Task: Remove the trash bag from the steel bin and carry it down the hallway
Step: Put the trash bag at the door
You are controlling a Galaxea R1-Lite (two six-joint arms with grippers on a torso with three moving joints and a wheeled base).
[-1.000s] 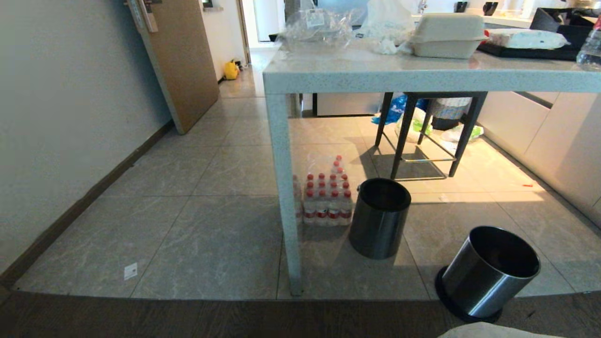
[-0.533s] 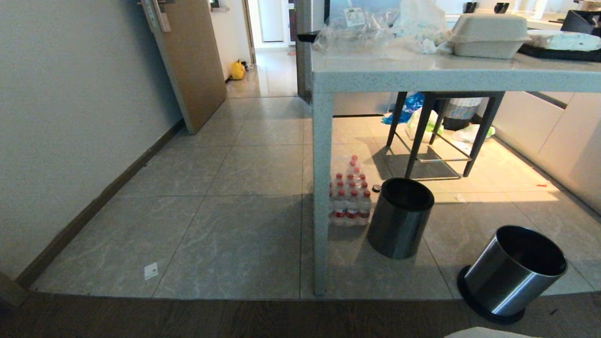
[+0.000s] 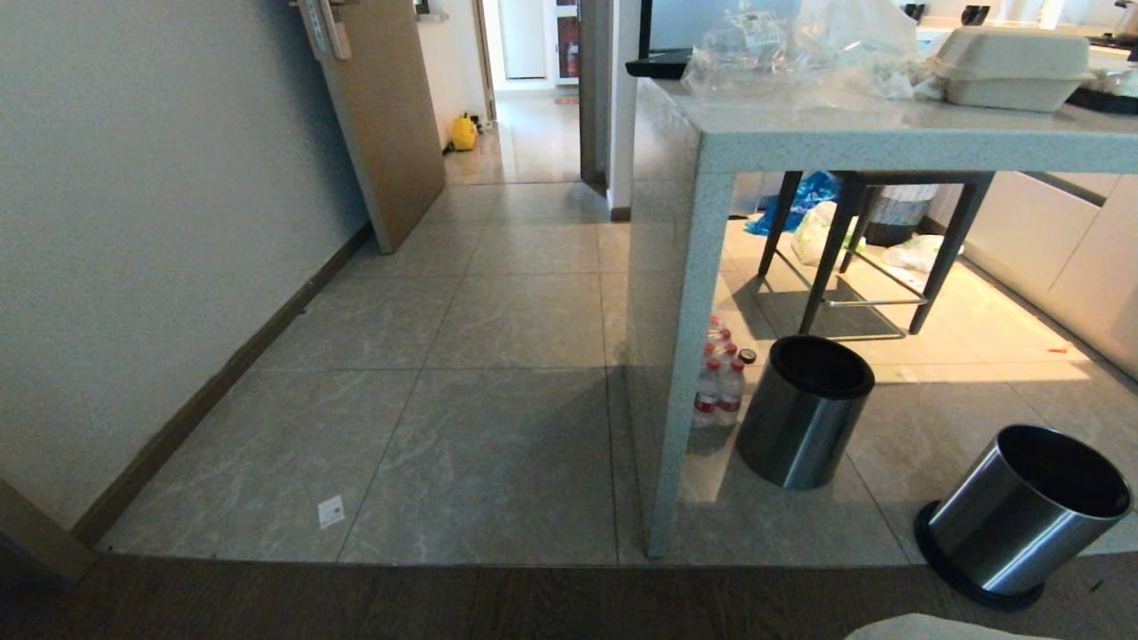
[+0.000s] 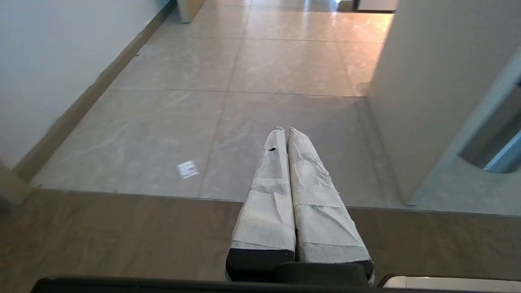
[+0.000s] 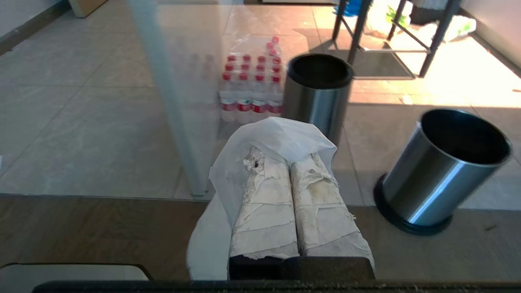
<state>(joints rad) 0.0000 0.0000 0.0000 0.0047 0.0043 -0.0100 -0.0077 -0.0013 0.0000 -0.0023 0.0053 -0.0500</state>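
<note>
- The whole head picture has slid since a second ago; the table and both bins now sit further toward the right edge, and more of the hallway past the brown door opens up on the left; that is the camera swinging, not the things moving
- The pack of red-capped bottles was in full view beside the table leg a second ago; in the head view the leg now covers most of it, just a few bottles peeking out
- Left gripper hangs low over the seam between dark wood flooring and the tiles, its wrapped fingers pressed together with nothing between them; it points along the floor toward the corridor
- Right gripper also sits low and level, fingers tight together and pinching the trash bag; thin white plastic is draped over the fingertips and falls away down one side of the gripper
- The bag looks crumpled and translucent white here; no print or handles can be made out from this angle
- The steel bin stands on the floor edge at the lower right of the head view, tilted, shiny grey with a black base, its inside dark; in the right wrist view it is near the gripper, apart from it
- A second, darker bin stands upright just beside the bottles, under the table
- Beyond, a black stool stands over a blue sheet and loose bags on sunlit tiles
</note>
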